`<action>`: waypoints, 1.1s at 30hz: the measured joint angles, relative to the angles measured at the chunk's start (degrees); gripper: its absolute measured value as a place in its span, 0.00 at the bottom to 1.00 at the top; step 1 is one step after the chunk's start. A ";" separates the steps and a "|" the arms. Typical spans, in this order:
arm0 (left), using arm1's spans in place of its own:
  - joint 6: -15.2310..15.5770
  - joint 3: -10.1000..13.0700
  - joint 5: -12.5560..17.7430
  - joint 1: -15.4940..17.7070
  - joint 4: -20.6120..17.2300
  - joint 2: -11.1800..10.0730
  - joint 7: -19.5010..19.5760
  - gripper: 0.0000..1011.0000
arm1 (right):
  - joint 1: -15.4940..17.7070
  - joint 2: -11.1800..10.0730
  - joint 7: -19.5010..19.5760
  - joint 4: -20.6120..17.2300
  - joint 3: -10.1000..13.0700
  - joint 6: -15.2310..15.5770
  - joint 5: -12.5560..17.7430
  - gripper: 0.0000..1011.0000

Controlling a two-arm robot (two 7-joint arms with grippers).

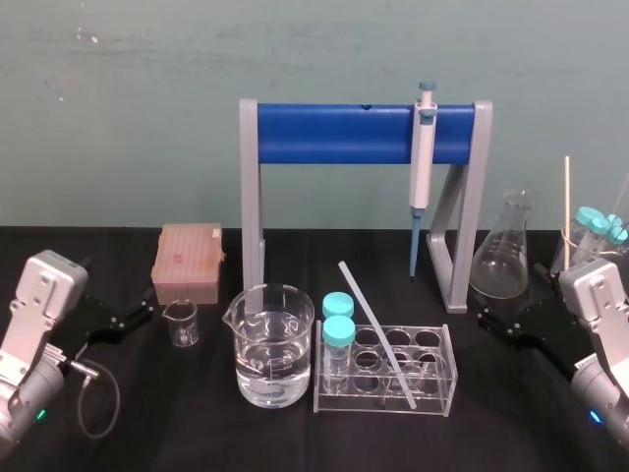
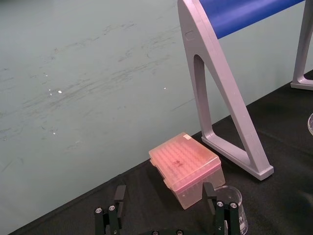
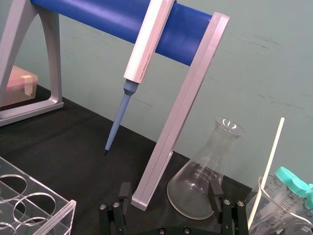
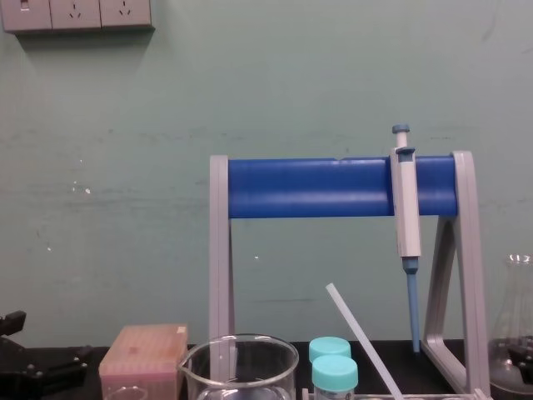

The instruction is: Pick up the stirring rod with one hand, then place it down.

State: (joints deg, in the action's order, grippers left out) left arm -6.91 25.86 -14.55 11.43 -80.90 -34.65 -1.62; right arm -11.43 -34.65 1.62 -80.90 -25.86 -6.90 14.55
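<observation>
**Item located.** The stirring rod (image 1: 378, 334) stands propped in a clear test-tube rack (image 1: 447, 372). The rack sits near the front edge of the bench (image 1: 197, 438), slightly right of its middle.

**Long axis.** The rod is tilted. Its lower end sits in a cell at the rack's front right. Its upper end is free, rising toward the rear edge and leaning to the left.

**Right gripper** (image 1: 511, 295). It is low near the right edge, just beside the conical flask (image 1: 503, 258). Its fingers are spread apart and hold nothing.

**Left gripper** (image 1: 145, 305). It is near the left edge, by the small beaker (image 1: 180, 323). Its fingers are likewise spread and empty.

**Assessment.**
- The right gripper is judged the nearer. The rod lies to its left and somewhat toward the front edge, with only the rack's right end between them.
- The left gripper is well apart from the rod, and the large beaker (image 1: 273, 344) stands in its line of approach.
- The free upper length above the rack rim looks like the accessible section.
- The fingers would need to close across the slant.
- The rod should then be drawn out along its own axis so that it does not lever against the cell.
</observation>
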 joint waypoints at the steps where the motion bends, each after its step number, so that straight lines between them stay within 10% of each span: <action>1: 0.00 0.00 0.00 0.00 0.00 0.00 0.00 0.99 | 0.00 0.00 0.00 0.00 0.00 0.00 0.00 0.99; 20: 0.00 0.00 0.00 0.00 0.00 0.00 0.00 0.99 | -0.02 -0.04 -1.70 -0.17 0.82 0.02 0.79 0.99; 33: 0.00 0.00 0.00 0.00 0.00 0.00 0.00 0.99 | -1.14 -0.87 -19.66 -6.11 3.82 6.06 14.96 0.99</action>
State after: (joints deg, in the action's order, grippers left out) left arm -6.91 25.86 -14.55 11.43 -80.90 -34.65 -1.62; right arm -12.57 -35.52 -18.04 -87.01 -22.04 -0.85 29.51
